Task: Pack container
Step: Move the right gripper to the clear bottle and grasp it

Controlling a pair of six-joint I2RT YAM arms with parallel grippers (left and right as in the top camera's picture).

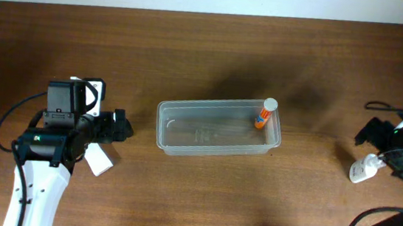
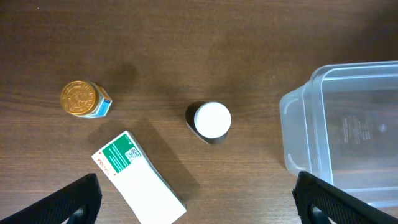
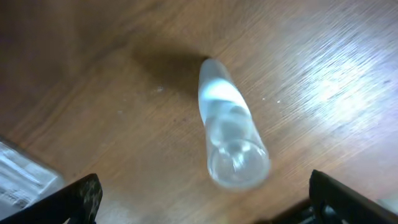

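**Two arms flank a lone tub at mid-table**

Two arms bracket the clear container [image 1: 213, 150], which sits at the middle of the wooden table [image 1: 208, 47] with its long sides running parallel to the near and far edges. An orange-and-white tube [image 1: 264, 113] leans in the end of the container that faces the right edge.

The left arm comes up from the near edge by the left corner and bends so that its wrist points toward the container. The left gripper [image 2: 199, 204] hangs above the wood with its jaws spread wide and nothing between them. Its camera shows a gold-lidded jar [image 2: 81, 98], a white-capped bottle [image 2: 212, 120] standing upright and a green-and-white box [image 2: 138, 180] lying flat. All three are apart from one another and lie on the container's left-edge side.

The right arm rises from the near right corner and holds its wrist close to the right edge. The right gripper [image 3: 205, 208] is likewise released, with its fingers set far apart above a clear bottle [image 3: 230, 137] that stands upright on the wood, untouched.
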